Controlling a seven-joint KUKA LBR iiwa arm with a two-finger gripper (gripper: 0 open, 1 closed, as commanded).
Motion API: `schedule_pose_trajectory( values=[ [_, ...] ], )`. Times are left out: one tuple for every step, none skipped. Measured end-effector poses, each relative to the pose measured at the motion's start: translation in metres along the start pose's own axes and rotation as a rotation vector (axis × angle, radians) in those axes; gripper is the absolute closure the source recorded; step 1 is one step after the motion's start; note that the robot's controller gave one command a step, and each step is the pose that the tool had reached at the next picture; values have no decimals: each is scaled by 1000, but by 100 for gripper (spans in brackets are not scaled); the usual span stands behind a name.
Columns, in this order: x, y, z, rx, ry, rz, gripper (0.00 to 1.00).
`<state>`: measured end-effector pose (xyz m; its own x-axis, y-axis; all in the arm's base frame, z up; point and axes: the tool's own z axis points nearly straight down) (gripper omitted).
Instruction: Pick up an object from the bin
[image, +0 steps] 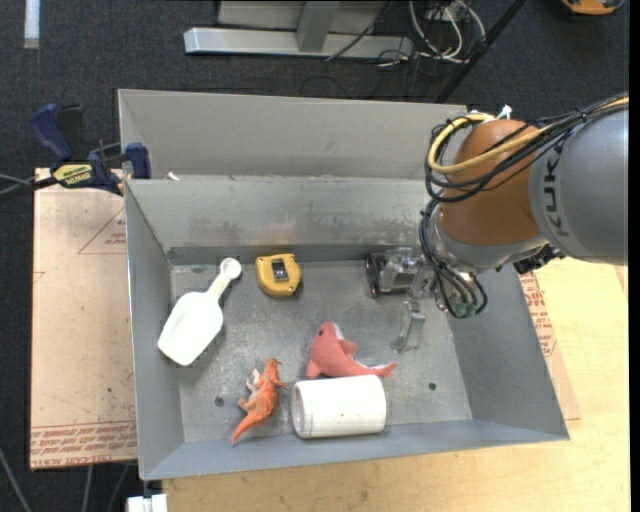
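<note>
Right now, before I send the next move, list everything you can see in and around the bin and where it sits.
scoop: one, white, left side of the bin floor, handle pointing toward the back wall.
tape measure: one, yellow, by the back wall, left of centre.
fish-like toy: one, pink, centre of the floor, just behind the cylinder.
dinosaur toy: one, orange, front of the floor, beside the cylinder's left end.
cylinder: one, white, lying on its side near the front wall.
bin: one, grey metal, holding all of these.
arm: one, grey with an orange cover, reaching in from the right.
gripper: one, dark metal, over bare floor right of the fish-like toy.
</note>
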<state>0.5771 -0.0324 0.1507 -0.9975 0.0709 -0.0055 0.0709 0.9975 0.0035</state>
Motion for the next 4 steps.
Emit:
schedule_pose_trajectory(
  values=[
    [25,27,46,3,-2,-42,0],
    [45,62,80,-2,-5,-85,100],
    [45,62,80,-1,-5,-85,100],
    [45,62,77,-1,-3,-85,100]
  ],
)
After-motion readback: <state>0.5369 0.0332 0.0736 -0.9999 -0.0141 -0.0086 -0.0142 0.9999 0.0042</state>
